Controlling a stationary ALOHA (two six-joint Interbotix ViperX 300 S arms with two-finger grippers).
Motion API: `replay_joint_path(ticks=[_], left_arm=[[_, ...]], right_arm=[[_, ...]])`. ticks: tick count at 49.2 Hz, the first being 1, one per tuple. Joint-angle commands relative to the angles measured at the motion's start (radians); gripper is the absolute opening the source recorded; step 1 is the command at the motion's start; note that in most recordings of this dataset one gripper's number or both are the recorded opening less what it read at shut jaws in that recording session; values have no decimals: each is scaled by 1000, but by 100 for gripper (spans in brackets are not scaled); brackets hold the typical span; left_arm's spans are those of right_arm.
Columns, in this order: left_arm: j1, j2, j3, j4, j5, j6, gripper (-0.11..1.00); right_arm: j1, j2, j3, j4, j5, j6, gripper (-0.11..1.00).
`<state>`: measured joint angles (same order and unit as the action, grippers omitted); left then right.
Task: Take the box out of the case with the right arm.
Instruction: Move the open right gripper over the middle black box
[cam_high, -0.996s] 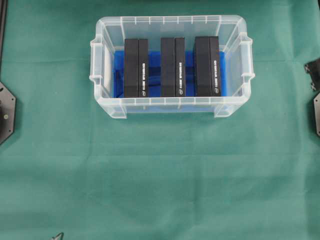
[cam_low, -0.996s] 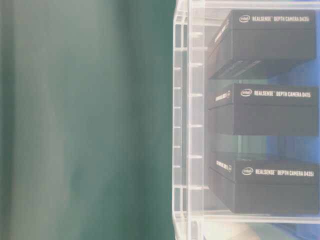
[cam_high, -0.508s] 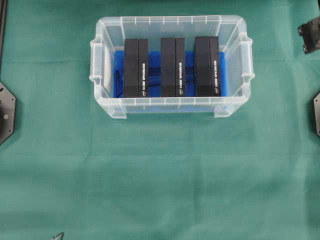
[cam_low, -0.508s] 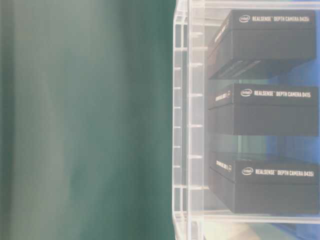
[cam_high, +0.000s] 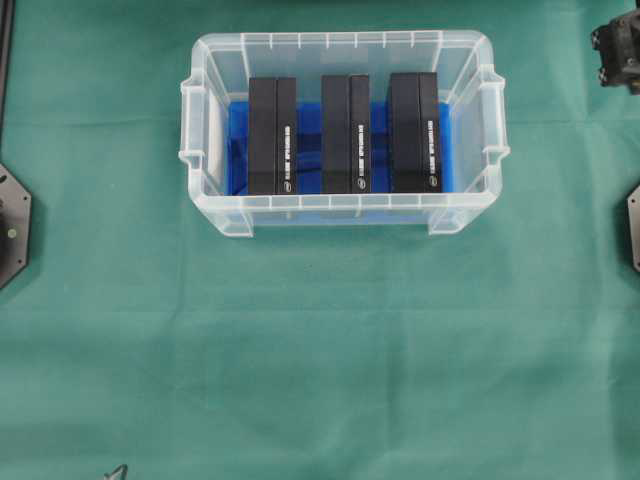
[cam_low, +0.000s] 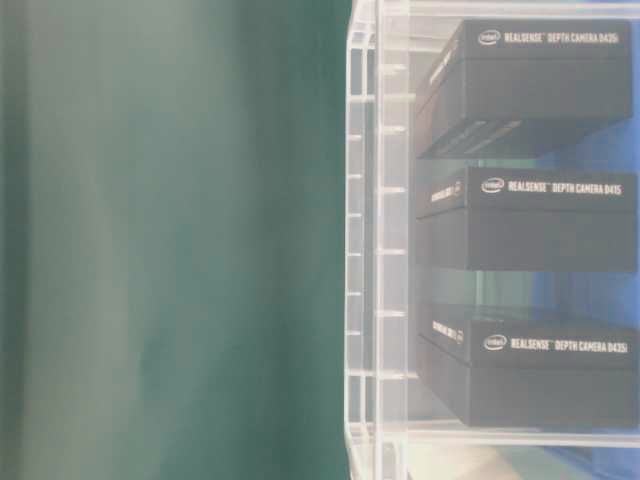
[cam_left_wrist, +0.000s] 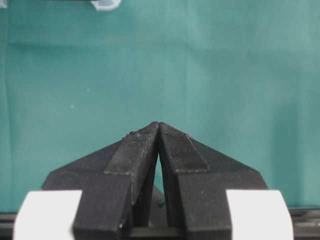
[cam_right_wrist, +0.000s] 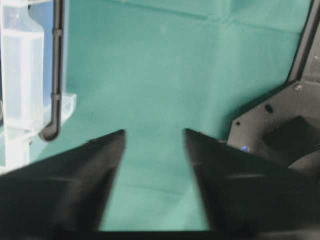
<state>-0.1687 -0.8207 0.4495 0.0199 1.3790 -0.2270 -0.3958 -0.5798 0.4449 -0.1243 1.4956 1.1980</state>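
The clear case (cam_high: 345, 40) with a blue floor sits at the back middle of the green cloth. Three black boxes stand side by side in it: left (cam_high: 272, 135), middle (cam_high: 345, 133), right (cam_high: 414, 131). The table-level view shows the case wall (cam_low: 365, 250) and the printed boxes (cam_low: 520, 225) through it. A piece of the right arm (cam_high: 618, 50) shows at the far right corner, outside the case. My right gripper (cam_right_wrist: 154, 132) is open over bare cloth, with the case (cam_right_wrist: 20, 65) off to its left. My left gripper (cam_left_wrist: 158, 125) is shut on nothing.
Black base plates sit at the left edge (cam_high: 12, 225) and the right edge (cam_high: 633, 225). The right one also shows close beside my right gripper (cam_right_wrist: 280, 125). A corner of the case (cam_left_wrist: 105, 4) peeks in at the top of the left wrist view.
The visible piece of the right arm has moved from the middle of the right edge up to the far right corner. The case and the boxes have not moved.
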Motion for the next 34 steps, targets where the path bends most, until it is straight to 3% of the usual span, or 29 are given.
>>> replay_joint_path(ticks=[1, 4, 7, 34], left_arm=[[-3, 6, -26, 3, -2, -5, 2], [-3, 5, -26, 3, -3, -8, 2], [-3, 6, -26, 3, -3, -9, 2], [-3, 5, -25, 14, 5, -2, 2]], right_arm=[[-3, 8, -11, -6, -3, 8, 74], [-3, 14, -11, -9, -2, 8, 88], [-3, 17, -9, -9, -2, 8, 95], [-3, 15, 2, -14, 0, 8, 93]])
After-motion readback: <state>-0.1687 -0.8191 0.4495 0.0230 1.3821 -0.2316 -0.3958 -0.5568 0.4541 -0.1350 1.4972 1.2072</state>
